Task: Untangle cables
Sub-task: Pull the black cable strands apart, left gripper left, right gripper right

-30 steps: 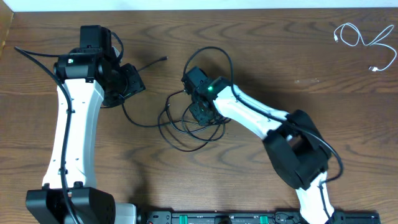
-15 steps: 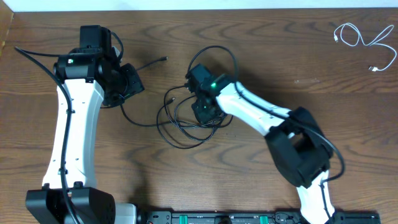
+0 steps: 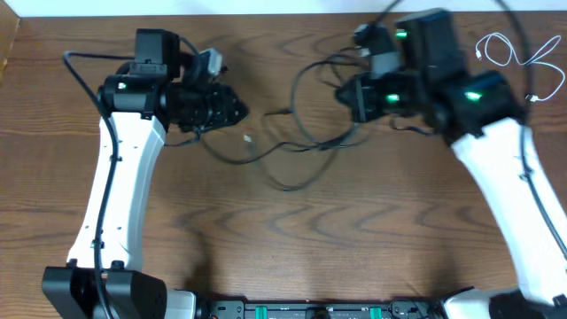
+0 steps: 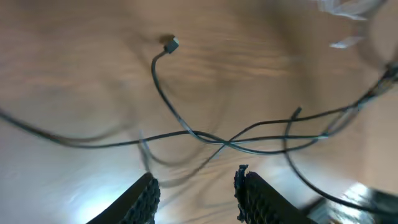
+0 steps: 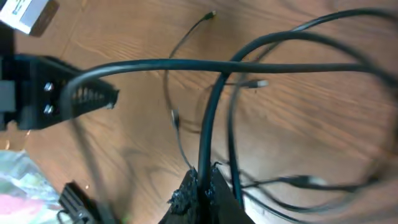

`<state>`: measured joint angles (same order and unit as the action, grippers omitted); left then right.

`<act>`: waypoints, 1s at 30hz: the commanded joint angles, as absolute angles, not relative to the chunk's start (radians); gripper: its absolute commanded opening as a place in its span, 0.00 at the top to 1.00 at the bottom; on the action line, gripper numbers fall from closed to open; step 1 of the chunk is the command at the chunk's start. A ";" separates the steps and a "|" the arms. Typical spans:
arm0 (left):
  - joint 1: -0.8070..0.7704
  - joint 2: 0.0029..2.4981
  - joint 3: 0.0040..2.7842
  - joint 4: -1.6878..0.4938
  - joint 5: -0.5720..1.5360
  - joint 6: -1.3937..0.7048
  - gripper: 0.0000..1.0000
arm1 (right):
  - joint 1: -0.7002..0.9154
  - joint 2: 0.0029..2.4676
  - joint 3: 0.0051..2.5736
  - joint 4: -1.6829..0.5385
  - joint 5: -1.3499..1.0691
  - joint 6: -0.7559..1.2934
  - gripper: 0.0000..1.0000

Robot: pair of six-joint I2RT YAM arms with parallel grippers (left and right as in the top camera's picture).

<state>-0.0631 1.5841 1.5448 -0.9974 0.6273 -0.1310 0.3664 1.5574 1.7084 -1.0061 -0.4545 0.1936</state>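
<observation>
The long black cable [image 3: 301, 147] lies in loose crossing loops between my two arms. My right gripper [image 3: 351, 96] is raised at the upper middle, and in the right wrist view it [image 5: 204, 182] is shut on a strand of the black cable [image 5: 210, 124]. My left gripper [image 3: 234, 110] points right at the loops. In the left wrist view it [image 4: 196, 186] stands open with nothing between its fingers, while crossing strands of the black cable [image 4: 186, 132] and one small plug [image 4: 172, 43] lie ahead of it. The white cable [image 3: 521, 58] lies coiled at the far right corner, apart from both.
The table's far edge [image 3: 266, 11] runs along the top of the overhead view. The left arm's own thick wiring [image 3: 89, 60] loops off its wrist. The robot base rail [image 3: 310, 310] lines the near edge. The left arm's gripper body [image 5: 37, 90] shows at the left of the right wrist view.
My right gripper has shut on the black cable and lifted it up, back and to the right, drawing the loops out. My left gripper has swung to point right.
</observation>
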 commanded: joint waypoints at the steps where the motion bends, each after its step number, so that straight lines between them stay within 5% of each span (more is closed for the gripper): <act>1: -0.077 1.588 1.553 -0.923 0.910 -0.078 0.56 | 0.361 1.573 1.705 -1.052 -0.508 0.163 0.99; 7: -0.114 1.588 1.553 -0.801 1.095 -0.079 0.55 | 0.361 1.588 1.704 -1.068 -0.508 0.163 0.99; 23: -0.324 1.636 1.553 -0.742 0.906 -0.090 0.43 | 0.361 1.590 1.704 -1.068 -0.508 0.163 0.99; 26: -0.340 1.654 1.553 -0.735 0.785 -0.101 0.69 | 0.361 1.590 1.704 -1.076 -0.504 0.163 0.99; 27: -0.340 1.654 1.553 -0.735 0.719 -0.129 0.86 | 0.360 1.590 1.704 -1.085 -0.490 0.164 0.99; 30: -0.311 1.651 1.553 -0.746 0.411 -0.297 0.92 | 0.357 1.590 1.704 -1.143 -0.371 0.187 0.99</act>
